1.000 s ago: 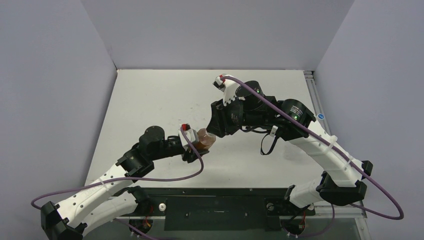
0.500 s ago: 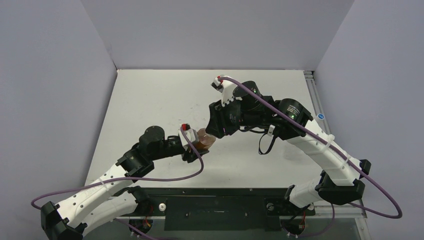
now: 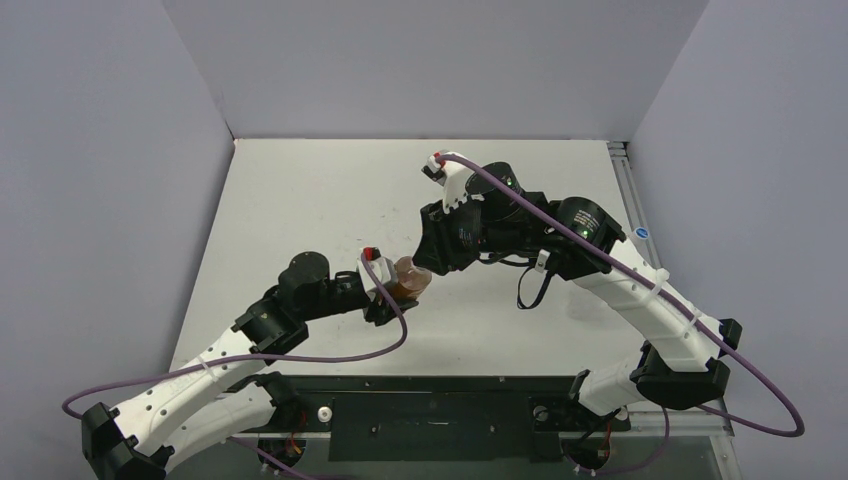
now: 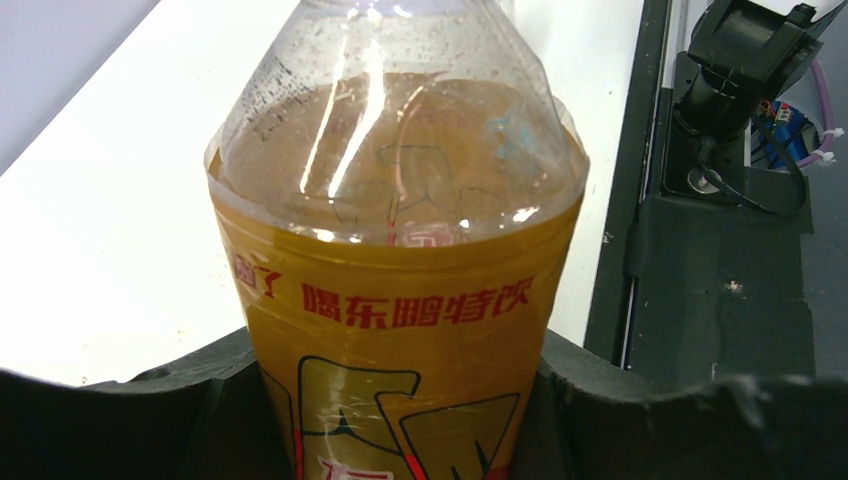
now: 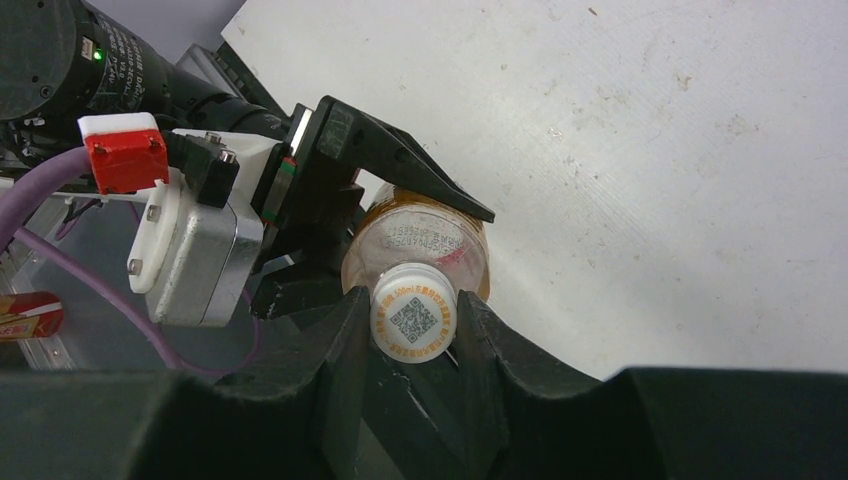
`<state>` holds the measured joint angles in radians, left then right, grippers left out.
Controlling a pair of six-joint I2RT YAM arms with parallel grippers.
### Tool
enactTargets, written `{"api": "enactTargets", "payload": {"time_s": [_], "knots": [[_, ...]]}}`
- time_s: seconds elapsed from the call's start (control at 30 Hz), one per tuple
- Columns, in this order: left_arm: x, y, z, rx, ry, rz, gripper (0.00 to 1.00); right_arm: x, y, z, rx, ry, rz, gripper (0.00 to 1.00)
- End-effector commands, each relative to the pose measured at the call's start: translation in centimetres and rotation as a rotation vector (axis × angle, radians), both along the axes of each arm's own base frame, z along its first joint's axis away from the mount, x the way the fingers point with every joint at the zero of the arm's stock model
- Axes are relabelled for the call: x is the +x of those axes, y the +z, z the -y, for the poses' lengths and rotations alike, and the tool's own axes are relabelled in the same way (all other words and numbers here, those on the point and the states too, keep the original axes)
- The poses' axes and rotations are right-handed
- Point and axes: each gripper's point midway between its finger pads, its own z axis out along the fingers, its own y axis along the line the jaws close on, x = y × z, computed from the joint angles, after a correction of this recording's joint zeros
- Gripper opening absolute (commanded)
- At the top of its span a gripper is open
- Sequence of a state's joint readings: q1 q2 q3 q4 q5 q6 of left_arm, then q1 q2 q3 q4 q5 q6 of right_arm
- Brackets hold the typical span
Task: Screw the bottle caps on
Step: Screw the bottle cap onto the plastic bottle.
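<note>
One white cap (image 5: 413, 318), with a square code printed on its top, sits on the neck of the amber bottle (image 5: 420, 235). The right gripper (image 5: 410, 300) is clamped on this cap, one finger against each side. The left gripper (image 3: 398, 290) grips the bottle body at its yellow label, jaws closed against it. The bottle is positioned over the middle of the white table (image 3: 300, 200).

Likely a lab: bare grey walls (image 3: 420, 60) enclose the table (image 3: 300, 200).
</note>
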<state>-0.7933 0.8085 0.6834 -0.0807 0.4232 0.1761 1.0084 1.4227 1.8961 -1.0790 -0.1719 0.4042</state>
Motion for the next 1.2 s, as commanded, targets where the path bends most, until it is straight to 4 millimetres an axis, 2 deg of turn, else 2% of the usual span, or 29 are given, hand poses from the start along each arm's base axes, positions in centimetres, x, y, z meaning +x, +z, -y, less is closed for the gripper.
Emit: {"api": "enactTargets", "payload": {"time_s": [0.0,0.13,0.27,0.47,0.93,1.17], "knots": [[-0.2,1.4,0.5,-0.04,-0.014,0.002,0.0,0.3,0.8,0.2,0.005,-0.01,0.035,0.21],[-0.6,1.4,0.9,-0.048,-0.04,-0.028,0.0,0.7,1.4,0.5,0.019,-0.028,0.075,0.07],[-1.2,1.9,1.4,-0.078,-0.079,-0.066,0.0,0.9,2.3,0.6,0.048,-0.023,0.135,0.03],[-1.8,3.0,1.9,-0.146,-0.111,-0.091,0.0,0.5,2.7,0.3,0.074,0.01,0.182,0.02],[-1.4,3.2,1.2,-0.164,-0.085,-0.109,0.0,0.6,1.3,1.0,0.027,0.013,0.161,0.01],[-1.3,3.6,1.1,-0.171,-0.082,-0.095,0.0,0.5,0.4,0.6,0.018,0.026,0.137,0.01]]}}
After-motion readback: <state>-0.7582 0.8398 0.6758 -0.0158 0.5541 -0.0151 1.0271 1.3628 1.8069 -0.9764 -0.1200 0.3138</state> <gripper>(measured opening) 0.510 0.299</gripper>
